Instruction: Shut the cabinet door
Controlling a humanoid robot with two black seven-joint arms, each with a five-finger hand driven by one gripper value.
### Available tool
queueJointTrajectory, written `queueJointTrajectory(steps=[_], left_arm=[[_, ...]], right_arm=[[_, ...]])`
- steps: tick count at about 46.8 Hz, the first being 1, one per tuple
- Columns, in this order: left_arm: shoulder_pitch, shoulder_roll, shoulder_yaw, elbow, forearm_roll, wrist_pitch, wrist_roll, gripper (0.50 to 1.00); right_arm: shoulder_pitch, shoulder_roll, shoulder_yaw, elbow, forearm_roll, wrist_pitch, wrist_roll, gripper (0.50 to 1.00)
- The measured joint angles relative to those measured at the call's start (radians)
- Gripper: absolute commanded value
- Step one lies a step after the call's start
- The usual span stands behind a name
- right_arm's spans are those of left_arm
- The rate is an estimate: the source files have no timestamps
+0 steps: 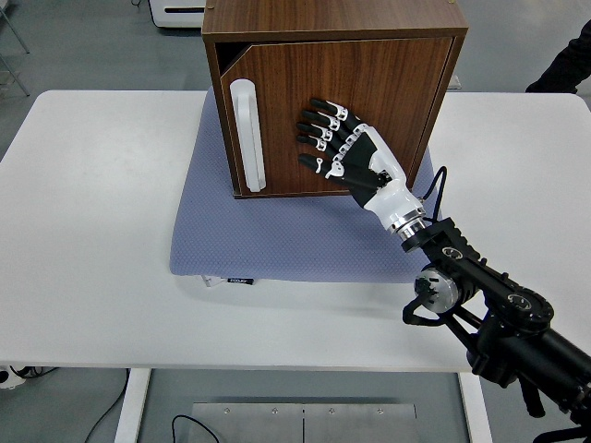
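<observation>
We begin from the fingertips (314, 120) of the right hand (351, 157): they are stretched out and a little apart, holding nothing, and they seem to lie flat against the face of the cabinet door (342, 111), just right of the white handle (247, 137). We judge that the hand is kept flat because closing asks for a push, not a grasp, so the handle is left untouched. The palm follows behind the fingers, and the black arm (480, 305) goes down to the right edge of the view, so it can press forward into the door. The door is not fully shut: at its handle side a dark gap shows at the upper left corner, and the door's top edge slants there. The wooden cabinet (332, 18) stands on a blue-grey mat (277, 240) at the far middle of the white table (92, 203); we suppose that the mat keeps it from sliding under the push. What remains, in our judgement, is a short press until the gap is gone. The left hand is not seen.
</observation>
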Motion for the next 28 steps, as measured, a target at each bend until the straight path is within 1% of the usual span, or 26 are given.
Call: queueJointTrajectory(steps=[5,13,18,25,28], left_arm=[[0.000,0.000,0.000,0.000,0.000,0.000,0.000,1.000],[0.000,0.000,0.000,0.000,0.000,0.000,0.000,1.000],[0.000,0.000,0.000,0.000,0.000,0.000,0.000,1.000],[0.000,0.000,0.000,0.000,0.000,0.000,0.000,1.000],[0.000,0.000,0.000,0.000,0.000,0.000,0.000,1.000]], right_arm=[[0.003,0.000,0.002,-0.010,0.000,-0.026,-0.012,1.000],[0.005,0.000,0.002,-0.009,0.003,-0.027,-0.016,1.000],[-0.001,0.000,-0.003,0.005,0.002,-0.007,-0.011,1.000],[-0.011,0.000,-0.008,0.035,-0.006,0.072,0.001,1.000],[-0.017,0.000,-0.008,0.054,-0.009,0.089,0.009,1.000]])
